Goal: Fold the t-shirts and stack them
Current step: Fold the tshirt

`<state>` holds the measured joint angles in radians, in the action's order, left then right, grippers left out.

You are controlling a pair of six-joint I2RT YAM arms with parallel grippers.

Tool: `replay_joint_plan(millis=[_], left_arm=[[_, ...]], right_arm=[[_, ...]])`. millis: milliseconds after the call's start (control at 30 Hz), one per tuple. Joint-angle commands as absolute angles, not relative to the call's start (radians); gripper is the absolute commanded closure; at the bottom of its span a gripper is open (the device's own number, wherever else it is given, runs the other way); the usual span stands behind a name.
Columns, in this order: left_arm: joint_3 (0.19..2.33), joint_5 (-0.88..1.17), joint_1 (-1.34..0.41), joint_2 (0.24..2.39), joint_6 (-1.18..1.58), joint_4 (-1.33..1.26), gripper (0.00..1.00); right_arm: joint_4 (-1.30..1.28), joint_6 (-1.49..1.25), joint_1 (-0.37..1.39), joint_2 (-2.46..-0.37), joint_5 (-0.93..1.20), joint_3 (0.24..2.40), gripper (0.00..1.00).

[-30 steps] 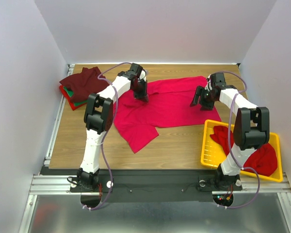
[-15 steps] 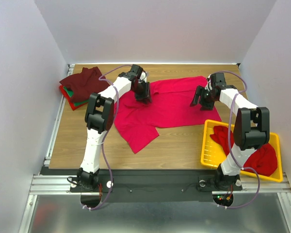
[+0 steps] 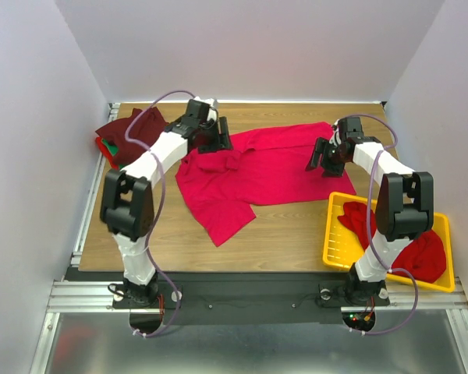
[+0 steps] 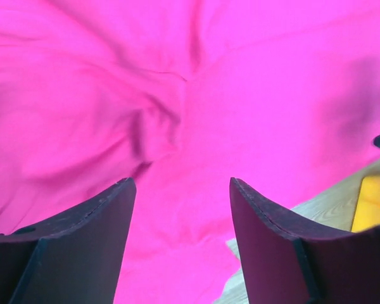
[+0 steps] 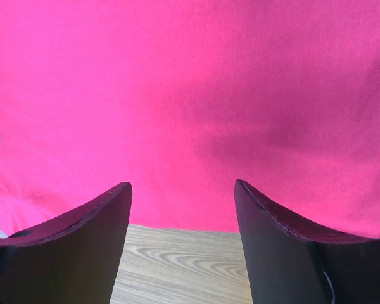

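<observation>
A bright crimson t-shirt [image 3: 261, 167] lies spread and rumpled across the middle of the wooden table [image 3: 296, 234]. It fills most of the left wrist view [image 4: 196, 107] and the upper part of the right wrist view [image 5: 196, 95]. My left gripper [image 3: 221, 137] hovers over the shirt's left back edge, jaws open with nothing between them [image 4: 180, 183]. At the shirt's right edge my right gripper [image 3: 321, 160] is open too, over the hem and bare wood [image 5: 182, 187]. A stack of folded shirts, dark maroon [image 3: 132, 128] on top with green and red under it, sits at the back left.
A yellow slotted tray [image 3: 335, 241] at the front right holds more red cloth [image 3: 417, 253]. White walls close in the table on three sides. A metal rail runs along the near edge by the arm bases.
The left gripper has opened and let go of the crimson shirt. Its arm swung left and back, leaving a bunched fold at the shirt's left. The right arm has not moved.
</observation>
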<state>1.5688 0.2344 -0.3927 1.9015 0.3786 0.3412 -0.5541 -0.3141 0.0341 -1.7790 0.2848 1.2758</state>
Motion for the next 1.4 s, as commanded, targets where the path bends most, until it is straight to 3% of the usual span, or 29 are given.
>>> replay_joint_plan(millis=[0,267,1367], left_arm=[[1.433,0.121,-0.364,1.792,0.414,0.227,0.32],[1.322,0.072,-0.33,1.793,0.433,0.19,0.32],[1.394,0.176,-0.313,1.956,0.483,0.109,0.3]], right_arm=[[-0.538,-0.313,0.043,-1.743,0.281,1.278,0.28],[-0.54,-0.318,0.041,-1.73,0.281,1.273,0.28],[-0.551,-0.327,0.041,-1.717,0.267,1.256,0.28]])
